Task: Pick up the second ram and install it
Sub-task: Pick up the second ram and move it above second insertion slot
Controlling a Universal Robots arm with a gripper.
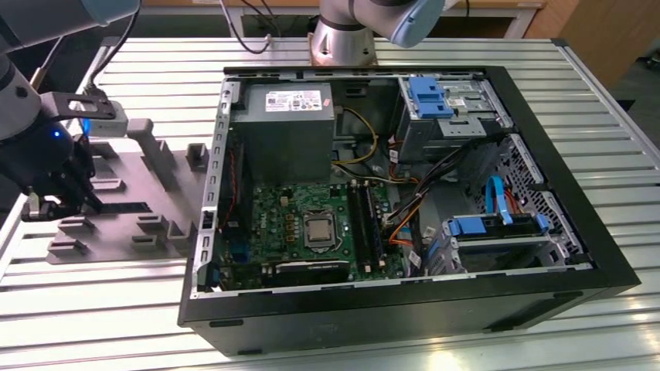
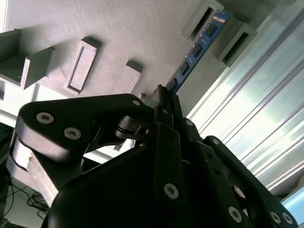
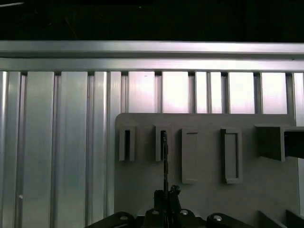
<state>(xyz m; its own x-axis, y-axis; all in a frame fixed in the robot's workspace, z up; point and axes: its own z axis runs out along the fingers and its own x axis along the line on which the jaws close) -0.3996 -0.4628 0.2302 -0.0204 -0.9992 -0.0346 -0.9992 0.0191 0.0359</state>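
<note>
- Second ram (image 2: 197,50) is a thin, flat circuit strip held on its long edge above the grey fixture plate (image 2: 95,28). In the second wrist view its far end appears between two raised grey blocks (image 2: 237,38).
- It is probably light and stiff along its length, yet fragile. Twisting or bending would harm it, and the chips on its faces and its contact edge are best left untouched.
- The sound hold is a gentle pinch across the two flat faces. A grip at one end leaves a long overhang, so any sideways knock would lever it.
- The gripper (image 2: 161,97) sits around the ram's middle. Its fingers are nearly together and the ram runs out from between them. It appears to have the ram pinched, though the finger links hide the contact itself.
- In the first wrist view the ram (image 3: 165,161) shows edge-on as a thin dark line straight ahead of the gripper (image 3: 166,195).
- In the exterior view the gripper (image 1: 62,202) is low over the plate at the exterior view's left. It is well apart from the open computer case (image 1: 413,313) and its memory slots (image 1: 363,224).
</note>
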